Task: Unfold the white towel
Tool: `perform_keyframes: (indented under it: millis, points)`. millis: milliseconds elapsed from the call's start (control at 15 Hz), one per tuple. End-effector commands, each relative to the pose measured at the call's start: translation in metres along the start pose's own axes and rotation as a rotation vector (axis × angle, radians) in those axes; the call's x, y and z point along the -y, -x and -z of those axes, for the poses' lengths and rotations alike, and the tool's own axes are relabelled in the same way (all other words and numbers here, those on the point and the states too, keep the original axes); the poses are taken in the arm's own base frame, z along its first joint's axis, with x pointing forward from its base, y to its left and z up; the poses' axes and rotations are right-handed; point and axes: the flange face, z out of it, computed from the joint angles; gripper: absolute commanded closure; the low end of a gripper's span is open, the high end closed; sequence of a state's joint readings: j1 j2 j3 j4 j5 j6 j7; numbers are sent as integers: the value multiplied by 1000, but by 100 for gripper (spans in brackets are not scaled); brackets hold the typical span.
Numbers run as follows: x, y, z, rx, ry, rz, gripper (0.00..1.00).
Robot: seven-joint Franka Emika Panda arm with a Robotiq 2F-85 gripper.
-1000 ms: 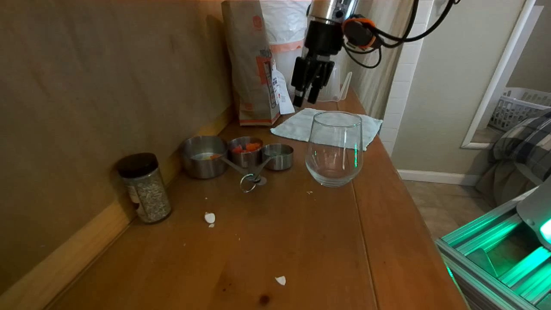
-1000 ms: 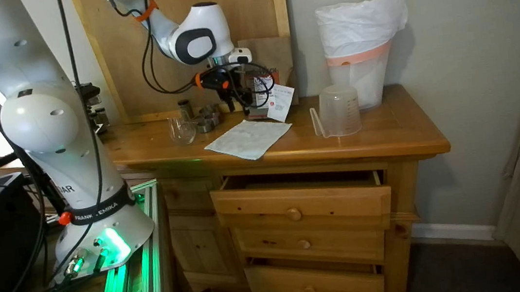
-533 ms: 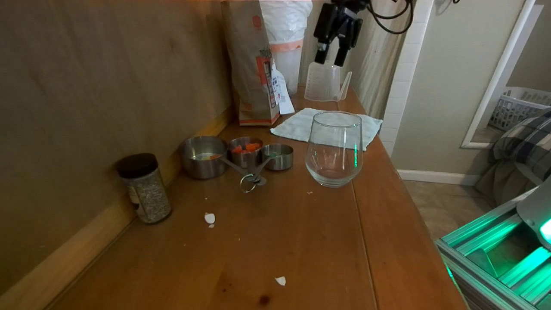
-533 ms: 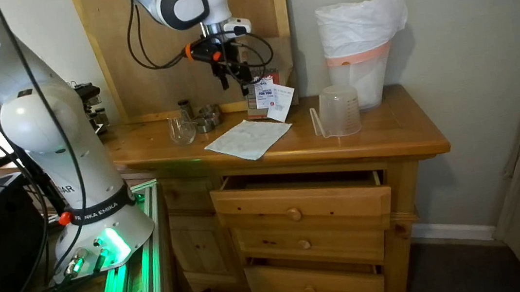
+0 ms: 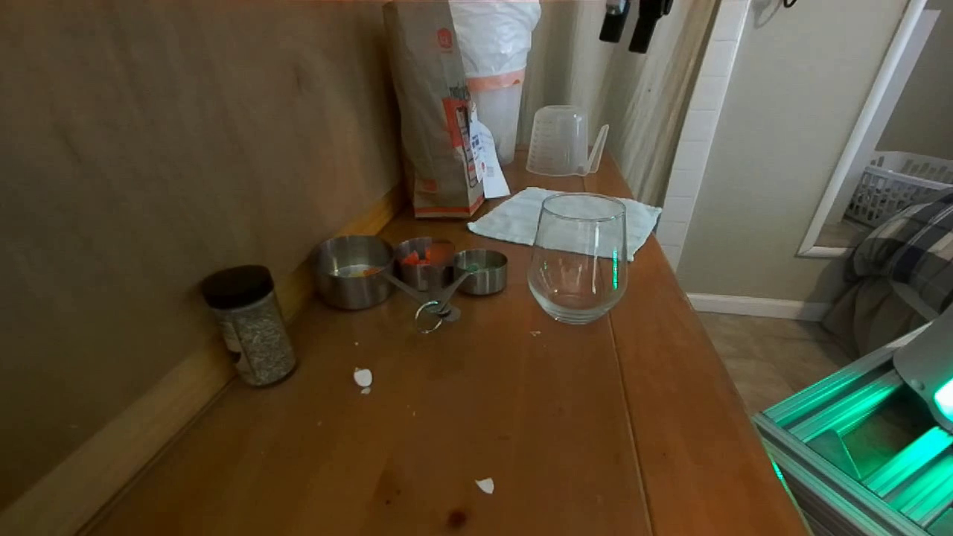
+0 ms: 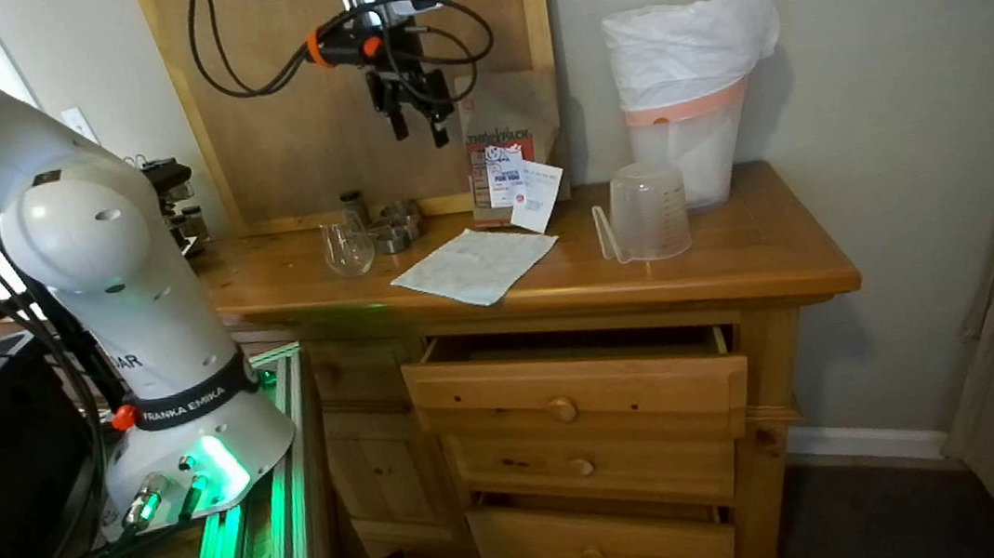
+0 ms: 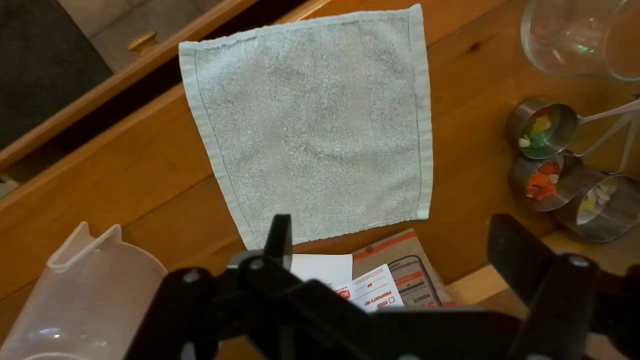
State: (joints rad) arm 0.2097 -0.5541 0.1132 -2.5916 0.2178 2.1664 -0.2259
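Note:
The white towel (image 7: 320, 125) lies flat and spread out on the wooden counter, a pale grey-blue square with light hems. Its full outline shows in the wrist view and in an exterior view (image 6: 477, 267). In an exterior view (image 5: 510, 218) it is partly seen through the clear glass. My gripper (image 7: 390, 220) is open, with its fingers wide apart and nothing between them. In an exterior view the gripper (image 6: 420, 136) hangs well above the counter, higher than the towel and apart from it. Only its fingertips (image 5: 628, 41) show at the top of an exterior view.
A clear round glass (image 5: 577, 290) and steel measuring cups (image 5: 354, 275) stand beside the towel. A brown paper bag (image 5: 435, 112) with tags is behind it. A spice jar (image 5: 257, 335), a plastic pitcher (image 6: 653, 214) and a white-bagged bin (image 6: 687, 61) stand around. A drawer (image 6: 556, 385) is pulled open.
My gripper has risen well up from near the counter behind the towel, moving toward the top of both exterior views. The towel and the other things have not moved.

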Motion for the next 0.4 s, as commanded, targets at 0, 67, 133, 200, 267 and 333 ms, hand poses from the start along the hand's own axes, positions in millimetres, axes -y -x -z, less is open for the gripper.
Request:
perform_keyframes:
  millis: [0,67,133,200,267,333]
  points:
    - [2,18,19,8,37,4,0]
    - [2,6,11,5,14,11,0]
    - [3,8,15,5,19,14,0]
    - [4,10,18,3,21,15,0]
    - [4,11,19,2,21,16,0]
    - [4,11,19,2,22,16,0]
